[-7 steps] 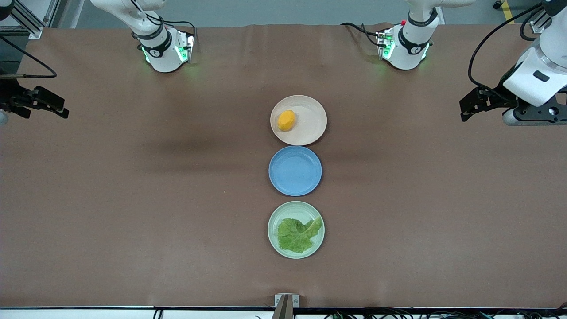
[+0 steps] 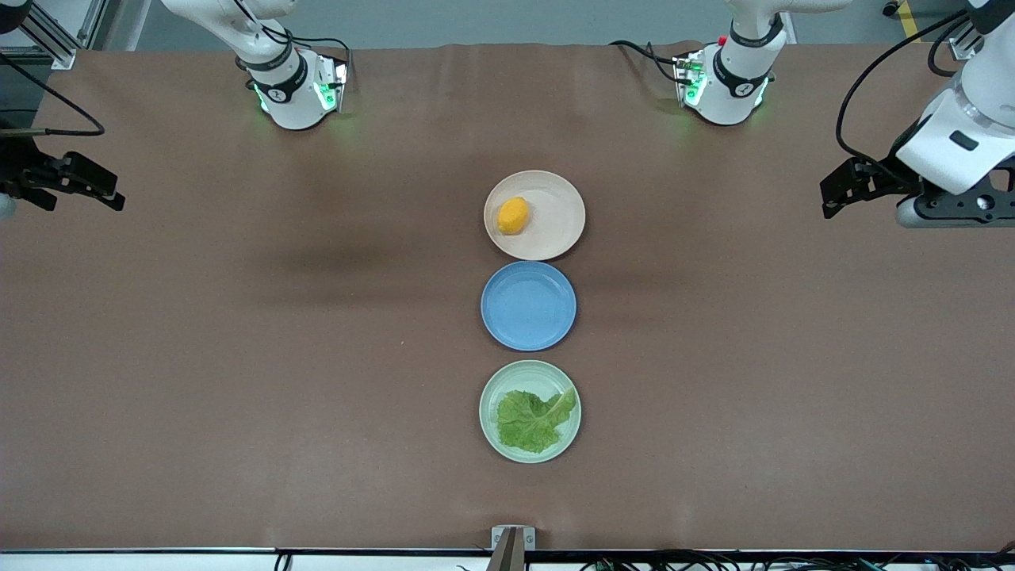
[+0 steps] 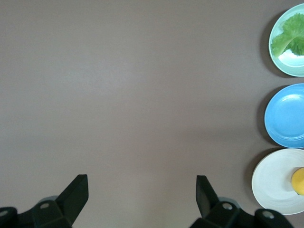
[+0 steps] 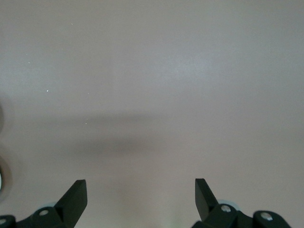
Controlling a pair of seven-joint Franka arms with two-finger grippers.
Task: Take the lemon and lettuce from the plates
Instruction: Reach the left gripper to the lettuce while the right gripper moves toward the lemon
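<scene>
So there's three plates lined up in a row down the middle of the brown tabletop [image 2: 238,357], running from the robots' bases toward the front camera. The beige-pink plate [image 2: 555,218] sits closest to the bases, and the lemon [image 2: 512,215] is lying in it, a bit off-centre toward the right arm's end of the tabletop. Next comes a blue plate [image 2: 528,305], just beside the beige one, with nothing on it. Nearest the camera is the pale green plate [image 2: 523,379], and the lettuce [image 2: 533,419] is lying flat in it, its pale stem pointing toward the left arm's end. Both arms are just hanging out at the ends of the tabletop, well apart from the plates. The left gripper [image 2: 834,193] hovers above bare tabletop at its own end, roughly level with the beige plate, jaws spread wide apart with nothing in them; its wrist view shows all three plates along one edge. The right gripper [image 2: 111,198] hovers above bare tabletop at its own end too, jaws also spread wide and holding nothing.
</scene>
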